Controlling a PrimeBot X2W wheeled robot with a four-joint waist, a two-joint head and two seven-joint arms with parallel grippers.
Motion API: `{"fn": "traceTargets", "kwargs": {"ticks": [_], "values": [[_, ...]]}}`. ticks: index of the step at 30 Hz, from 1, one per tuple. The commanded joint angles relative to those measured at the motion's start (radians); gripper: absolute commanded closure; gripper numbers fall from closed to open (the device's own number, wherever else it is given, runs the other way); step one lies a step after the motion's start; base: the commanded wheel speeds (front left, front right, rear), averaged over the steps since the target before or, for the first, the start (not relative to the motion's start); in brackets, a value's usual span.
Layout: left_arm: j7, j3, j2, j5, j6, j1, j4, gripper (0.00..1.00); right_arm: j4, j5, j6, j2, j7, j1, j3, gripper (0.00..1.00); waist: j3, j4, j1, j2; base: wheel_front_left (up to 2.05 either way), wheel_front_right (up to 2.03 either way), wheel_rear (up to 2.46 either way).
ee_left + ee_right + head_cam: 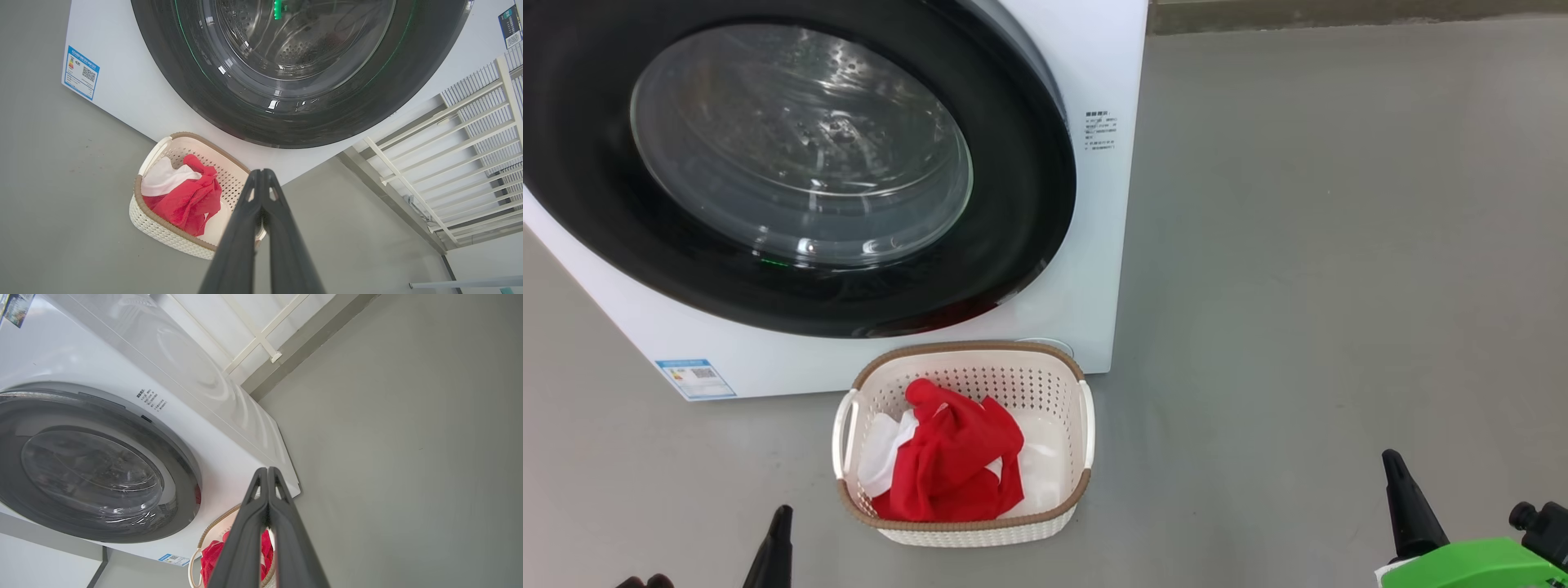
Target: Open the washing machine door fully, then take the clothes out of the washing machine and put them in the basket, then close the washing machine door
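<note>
Closed washing machine door (796, 155): glossy black rim around clear glass. Crumpled red-and-white clothes (956, 465) lie in cream perforated basket (968, 349). Fingers of left gripper (261, 174) and right gripper (267, 471) pressed together, empty.

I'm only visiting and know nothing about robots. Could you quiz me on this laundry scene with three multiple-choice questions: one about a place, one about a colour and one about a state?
1. Where does the basket stand?
A. on the floor, just in front of the washing machine
B. on top of the machine
C. inside the drum

2. What colour is most of the clothes in the basket?
A. blue
B. red
C. green

3. How is the washing machine door?
A. swung wide open
B. taken off
C. shut

Answers:
1 A: it sits on the floor at the foot of the machine's front.
2 B: red cloth lies over some white.
3 C: its black rim lies flush on the white front.
</note>
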Motion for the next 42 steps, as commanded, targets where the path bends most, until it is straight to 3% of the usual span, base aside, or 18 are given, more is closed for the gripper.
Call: {"fn": "traceTargets", "kwargs": {"ticks": [1, 42], "values": [[0.008, 0.025, 0.008, -0.030, -0.003, -0.047, -0.030, 1.00, -0.030, 0.034, -0.001, -0.016, 0.007, -0.053, 0.005, 1.00, -0.001, -0.001, -0.0001, 0.0000, 0.00, 0.00, 0.00], [0.126, 0.069, -0.014, -0.442, -0.006, -0.093, -0.046, 1.00, -0.045, 0.466, -0.001, -0.028, 0.128, -0.116, 0.003, 1.00, -0.021, -0.019, -0.0001, 0.0000, 0.00, 0.00, 0.00]]}}
